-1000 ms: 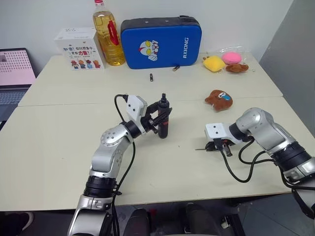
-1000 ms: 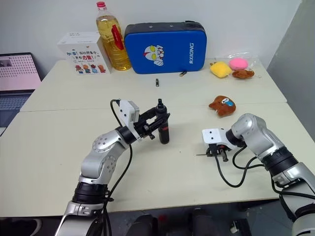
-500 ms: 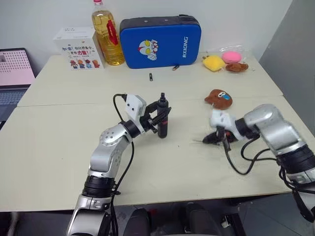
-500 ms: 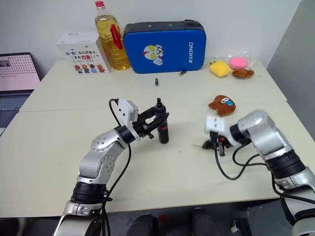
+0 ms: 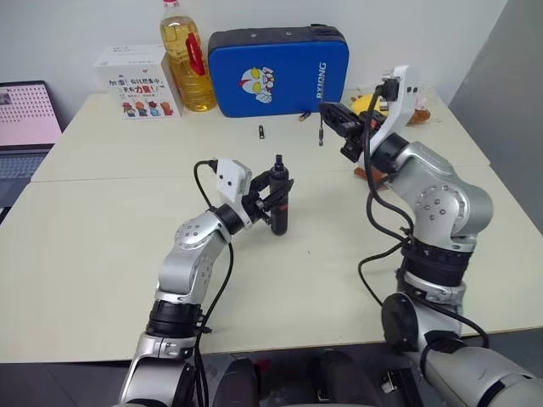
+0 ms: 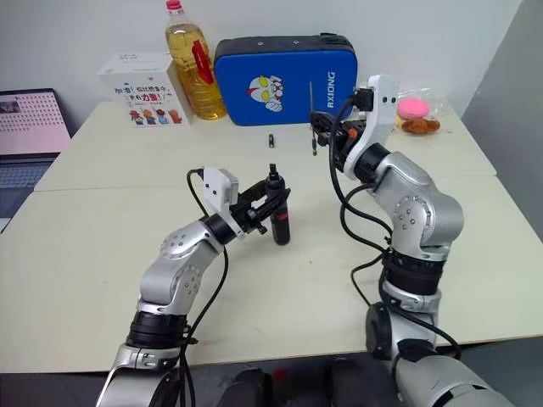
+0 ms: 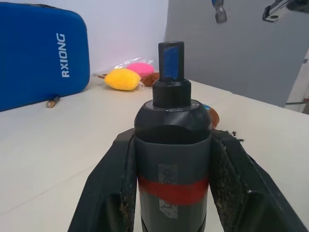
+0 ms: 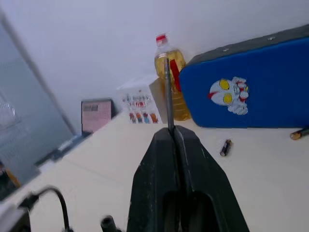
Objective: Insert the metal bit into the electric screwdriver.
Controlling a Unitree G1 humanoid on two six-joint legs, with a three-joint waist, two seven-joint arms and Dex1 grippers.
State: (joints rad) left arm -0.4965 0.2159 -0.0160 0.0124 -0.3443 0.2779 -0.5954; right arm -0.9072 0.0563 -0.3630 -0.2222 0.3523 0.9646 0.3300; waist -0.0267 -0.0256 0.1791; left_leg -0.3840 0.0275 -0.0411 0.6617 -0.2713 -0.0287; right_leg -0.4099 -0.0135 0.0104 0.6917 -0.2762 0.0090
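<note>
The left gripper (image 5: 270,203) is clenched round the electric screwdriver (image 5: 279,202), which stands upright near the table's (image 5: 102,246) centre, socket end up. At about two o'clock from it and raised well above the table, the right gripper (image 5: 337,117) pinches the metal bit (image 6: 311,119), which seems to hang roughly vertical, though it is thin and hard to read. Both pieces are grasped; aligning and inserting remain.

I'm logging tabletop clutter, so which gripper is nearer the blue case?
Right. The right gripper, shut on the metal bit, is raised just in front of the blue case; the left gripper holds the electric screwdriver nearer the robot, mid-table.
</note>
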